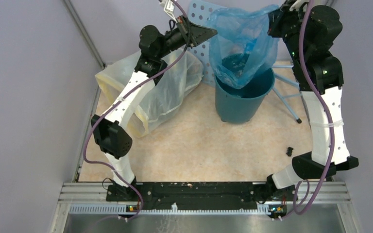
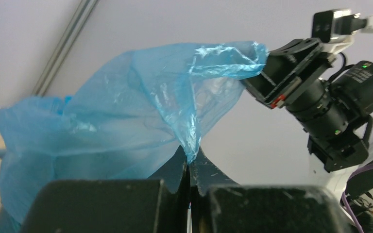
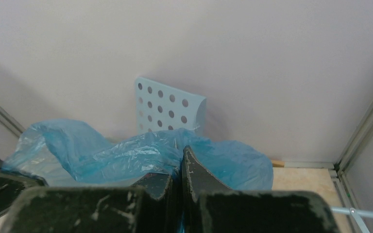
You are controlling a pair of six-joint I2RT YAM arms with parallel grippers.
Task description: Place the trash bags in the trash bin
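The light-blue trash bag [image 1: 243,43] hangs stretched open between both grippers, above the dark-teal trash bin [image 1: 243,99]; its lower end dips inside the bin's rim. My left gripper [image 1: 212,32] is shut on the bag's left edge, and the film is pinched between the fingertips in the left wrist view [image 2: 190,162]. My right gripper [image 1: 272,22] is shut on the bag's right edge [image 3: 126,155], as also shows in the left wrist view [image 2: 267,63]. The bin's inside is mostly hidden by the bag.
A large whitish translucent bag with yellowish edges [image 1: 150,92] lies left of the bin. A pale-blue perforated panel [image 1: 199,19] leans on the back wall, also in the right wrist view [image 3: 170,109]. A pale-blue rod frame [image 1: 289,97] stands right of the bin. A small black piece [image 1: 289,151] lies on the floor.
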